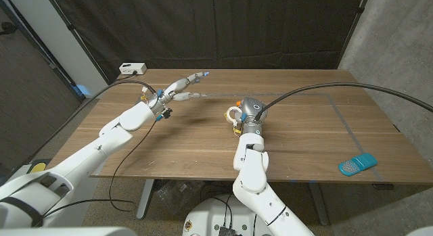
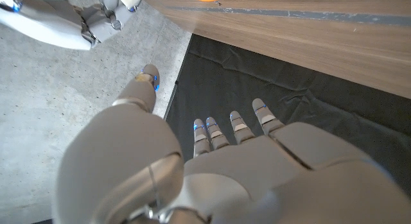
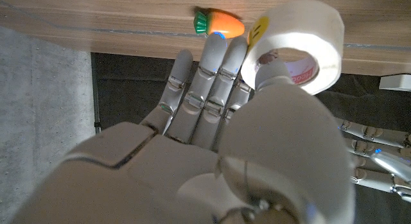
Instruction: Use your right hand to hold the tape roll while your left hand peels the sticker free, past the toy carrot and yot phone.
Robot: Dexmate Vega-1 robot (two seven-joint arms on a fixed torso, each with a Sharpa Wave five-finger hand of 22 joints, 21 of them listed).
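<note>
A: Left side first. What's there?
B: White box (image 1: 132, 68) at the worktop's (image 1: 203, 138) far left corner. Left hand (image 1: 177, 89) hangs over the far-left part of the worktop, fingers spread and straight, holding nothing.
A: Wrist cam agrees?
B: Yes, left hand (image 2: 257, 160) with fingers straight, nothing in it.
A: Middle?
B: Right hand (image 1: 247, 114) near the worktop centre, gripping the tape roll (image 1: 233, 115). Right wrist view: roll (image 3: 297, 44) sits between thumb and fingers (image 3: 212, 70), yellow sticker (image 3: 258, 30) on its rim.
A: Carrot?
B: Carrot (image 3: 219, 22) just beyond the fingertips on the worktop; in the head view only an orange bit (image 1: 237, 130) peeks out by the hand.
A: Right side?
B: Blue phone (image 1: 359, 163) near the front right corner, well apart from both hands.
</note>
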